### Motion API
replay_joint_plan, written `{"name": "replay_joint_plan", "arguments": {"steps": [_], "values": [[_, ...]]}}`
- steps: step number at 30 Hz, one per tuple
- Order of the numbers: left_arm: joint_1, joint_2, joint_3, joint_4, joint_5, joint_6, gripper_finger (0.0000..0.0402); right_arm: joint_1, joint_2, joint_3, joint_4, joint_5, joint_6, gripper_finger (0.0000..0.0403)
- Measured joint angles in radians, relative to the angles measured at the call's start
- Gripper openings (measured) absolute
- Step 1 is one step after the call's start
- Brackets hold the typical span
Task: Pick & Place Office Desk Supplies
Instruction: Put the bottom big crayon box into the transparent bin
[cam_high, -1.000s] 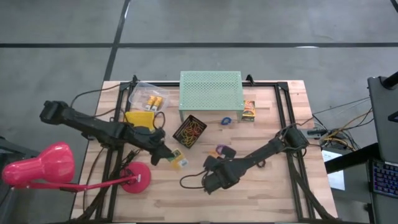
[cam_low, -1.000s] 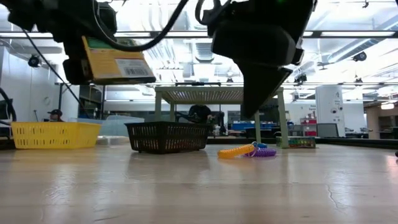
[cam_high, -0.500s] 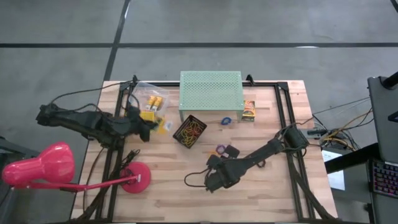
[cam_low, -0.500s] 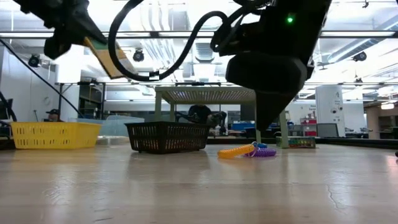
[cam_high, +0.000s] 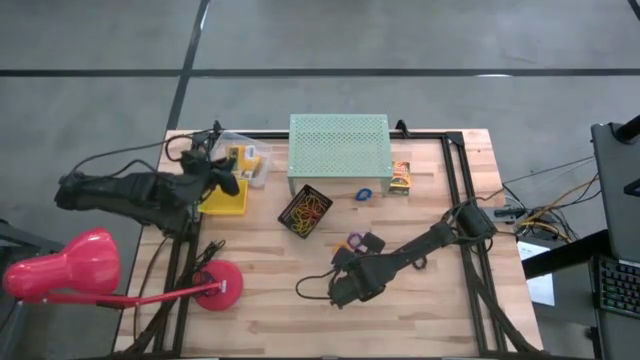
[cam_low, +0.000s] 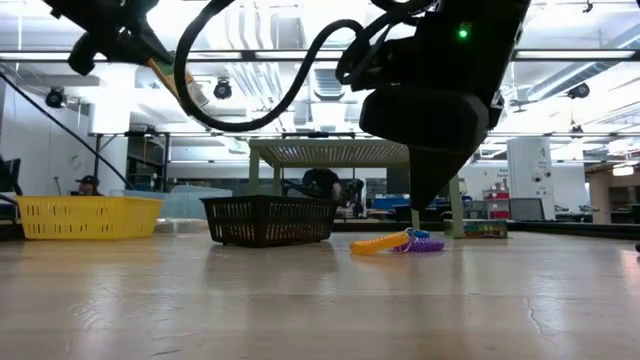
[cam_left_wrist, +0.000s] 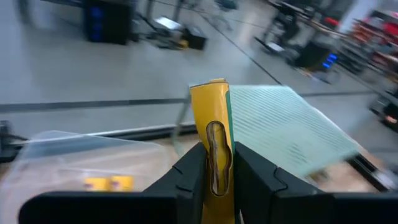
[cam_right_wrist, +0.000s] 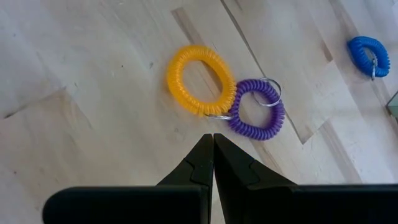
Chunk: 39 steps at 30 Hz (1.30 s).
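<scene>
The left gripper (cam_left_wrist: 219, 180) clamps its fingers on a yellow box (cam_left_wrist: 212, 124), seemingly carrying it above the clear plastic container, while the right gripper (cam_right_wrist: 212, 163), fingers clenched empty, idles over coil bands (cam_right_wrist: 200, 79) on the surface (cam_high: 420, 300).

A robotics lab or workshop hall: a wooden surface (cam_high: 420, 300) stands on a grey concrete floor (cam_high: 400, 35), with rows of ceiling strip lights (cam_low: 300, 60), stocked shelving (cam_low: 485, 207) and a seated person (cam_low: 88, 185) beyond.

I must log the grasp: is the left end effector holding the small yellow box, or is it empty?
Holding. In the left wrist view the left end effector has both fingers pressed against the yellow box.
</scene>
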Motion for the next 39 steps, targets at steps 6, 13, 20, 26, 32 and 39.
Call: {"name": "replay_joint_plan", "arguments": {"steps": [6, 13, 20, 26, 32, 39], "values": [[0.195, 0.001, -0.008, -0.002, 0.075, 0.019, 0.0076, 0.000, 0.000, 0.000, 0.000, 0.002, -0.004, 0.0008], [0.496, 0.034, -0.009, 0.005, 0.314, 0.105, 0.0076, -0.001, 0.000, 0.000, 0.003, 0.002, -0.017, 0.0008], [0.764, 0.126, -0.009, 0.034, 0.500, 0.199, 0.0076, -0.001, 0.000, 0.000, 0.003, 0.002, -0.020, 0.0008], [0.871, 0.253, -0.010, 0.063, 0.739, 0.227, 0.0076, -0.001, 0.000, 0.000, 0.003, 0.003, -0.020, 0.0008], [0.877, 0.385, -0.010, 0.148, 0.774, 0.303, 0.0076, 0.000, 0.000, 0.000, 0.005, 0.003, -0.020, 0.0008], [0.877, 0.481, -0.010, 0.164, 0.776, 0.331, 0.0076, 0.000, 0.000, 0.000, 0.006, 0.004, -0.020, 0.0008]]}}
